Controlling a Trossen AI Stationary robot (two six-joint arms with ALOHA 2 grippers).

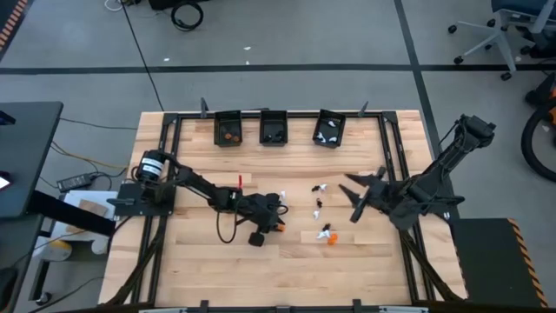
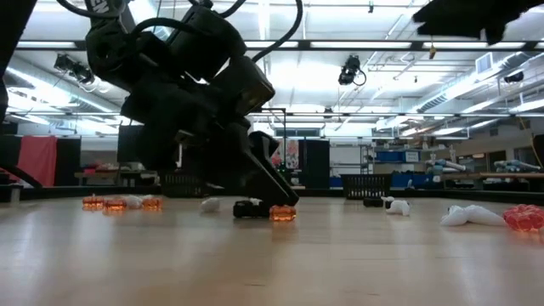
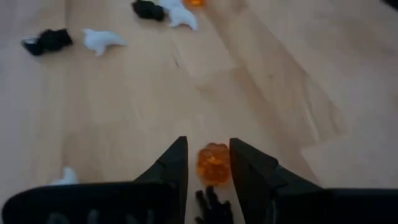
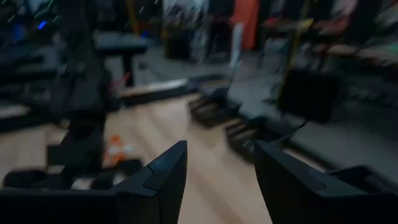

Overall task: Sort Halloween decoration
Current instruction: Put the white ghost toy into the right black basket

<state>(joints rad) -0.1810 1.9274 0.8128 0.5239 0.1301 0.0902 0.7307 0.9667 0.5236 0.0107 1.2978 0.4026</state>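
Between my left gripper's two dark fingers sits a small translucent orange pumpkin-shaped trinket. The jaws stand narrowly apart, one on each side of it and close against it, though I cannot tell whether the pads press on it. Just behind the pumpkin, deeper between the jaws, lies a small black trinket. At table level I see the same orange piece on the wood at the fingertips, with the black one beside it.

Ahead of this claw, well apart from it, lie more pieces of the Halloween decoration: a black trinket near a white ghost-like one, and farther on another black one against a white one. A further white piece lies just outside one finger.

From above, I place the left gripper low over the middle of the pale wooden tabletop. The scattered trinkets lie between it and my right gripper, which moves raised on the far side of them, its jaws open and holding nothing. Three small black rectangular bins stand in a row along the table's far edge, well away from both claws.
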